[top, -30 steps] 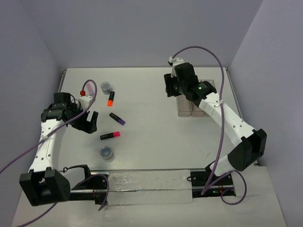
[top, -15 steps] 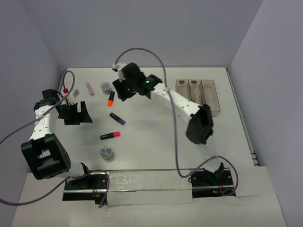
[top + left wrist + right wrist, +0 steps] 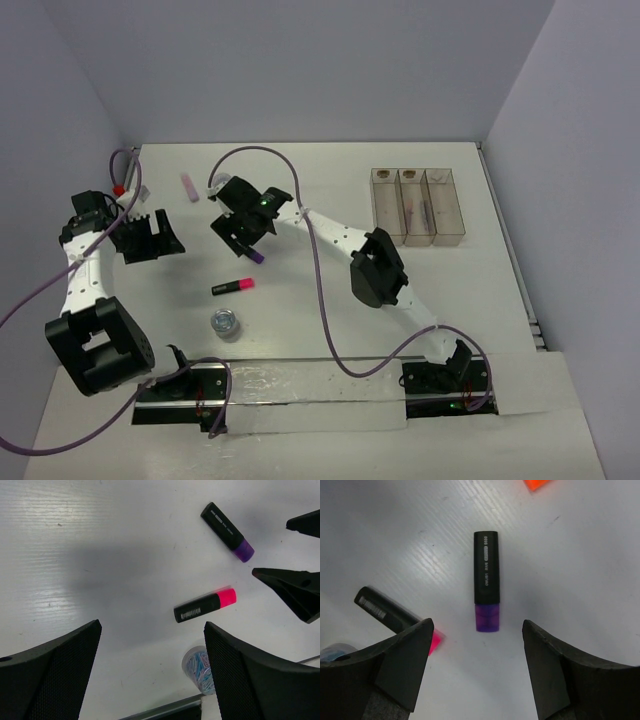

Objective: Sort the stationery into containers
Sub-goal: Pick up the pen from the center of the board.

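Right claw (image 3: 477,624) gapes over purple highlighter (image 3: 486,580); left claw (image 3: 152,626) wide, empty. Likely light, stiff, slick: pinch the black barrel.

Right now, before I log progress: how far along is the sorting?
Barely started: thin sticks lie in the clear bins. In hand: nothing; the open right claw hovers over the purple highlighter. Left: pink highlighter, paper-clip pot, pink block.
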{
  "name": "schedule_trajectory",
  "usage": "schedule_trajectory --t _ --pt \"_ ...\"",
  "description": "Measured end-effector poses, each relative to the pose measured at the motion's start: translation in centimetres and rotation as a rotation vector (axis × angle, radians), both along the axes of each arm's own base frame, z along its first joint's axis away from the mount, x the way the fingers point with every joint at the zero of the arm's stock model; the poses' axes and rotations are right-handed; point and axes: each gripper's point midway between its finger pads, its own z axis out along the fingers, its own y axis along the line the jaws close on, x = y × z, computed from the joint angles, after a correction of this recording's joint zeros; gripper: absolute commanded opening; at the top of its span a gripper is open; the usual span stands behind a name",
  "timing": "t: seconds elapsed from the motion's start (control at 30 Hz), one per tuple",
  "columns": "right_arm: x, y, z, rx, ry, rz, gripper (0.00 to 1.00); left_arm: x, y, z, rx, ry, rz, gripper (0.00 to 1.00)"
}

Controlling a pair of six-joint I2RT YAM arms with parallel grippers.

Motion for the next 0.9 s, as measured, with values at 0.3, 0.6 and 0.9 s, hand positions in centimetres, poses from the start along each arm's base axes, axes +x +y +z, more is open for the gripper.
schedule_trajectory --t 0.3,0.6,0.9 --pt "0.2 -1.6 -0.4 -0.073 -0.017 0.02 0.81 -0.1 0.1 3.2 0.039 -0.07 0.012 0.92" --pt "0.3 -1.3 1.5 -0.039 -0.058 0.066 0.81 -1.7 -0.5 7.9 0.086 -0.198 0.039 0.95" --pt "0.6 -0.3 -4.8 -0.086 -0.007 0.086 0.78 -1.5 -0.2 7.2 0.085 -0.167 0.054 0.94"
